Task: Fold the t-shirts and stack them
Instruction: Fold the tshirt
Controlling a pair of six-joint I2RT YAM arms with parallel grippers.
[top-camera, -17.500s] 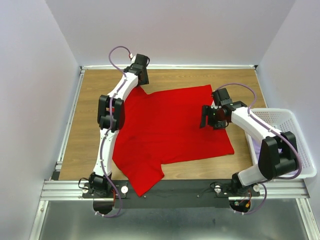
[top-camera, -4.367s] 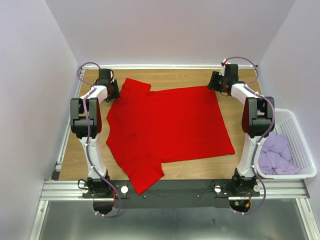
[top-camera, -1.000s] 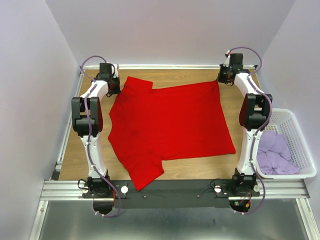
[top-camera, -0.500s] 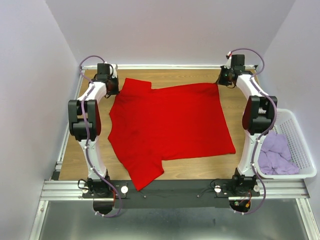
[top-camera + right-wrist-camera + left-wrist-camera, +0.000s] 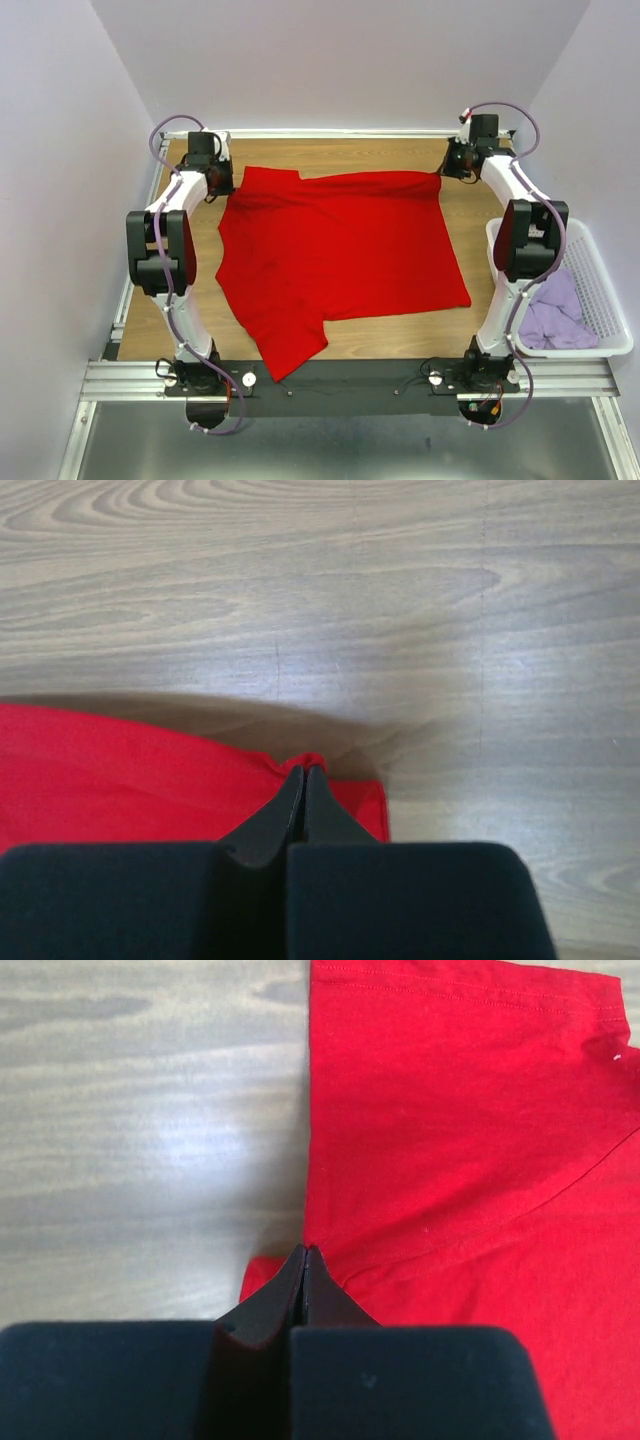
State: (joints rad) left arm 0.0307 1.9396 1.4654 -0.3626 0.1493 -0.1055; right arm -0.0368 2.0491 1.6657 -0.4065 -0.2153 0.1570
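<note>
A bright red t-shirt (image 5: 340,250) lies spread flat across the wooden table (image 5: 469,300), one sleeve reaching toward the near edge. At its far left corner my left gripper (image 5: 224,183) is shut on the cloth; the left wrist view shows the closed tips (image 5: 305,1252) pinching the red edge (image 5: 450,1110). My right gripper (image 5: 446,170) is shut on the far right corner, and in the right wrist view a small red fold bulges at its tips (image 5: 303,770). Pale lilac t-shirts (image 5: 553,308) sit crumpled in the basket.
A white lattice basket (image 5: 540,222) stands at the table's right edge beside the right arm. Pale walls close in the back and both sides. A metal rail (image 5: 350,380) runs along the near edge between the arm bases.
Both grippers have moved a little outward, away from each other. The shirt's far edge is now pulled straighter between them. The right arm's elbow has swung right, over the basket.
</note>
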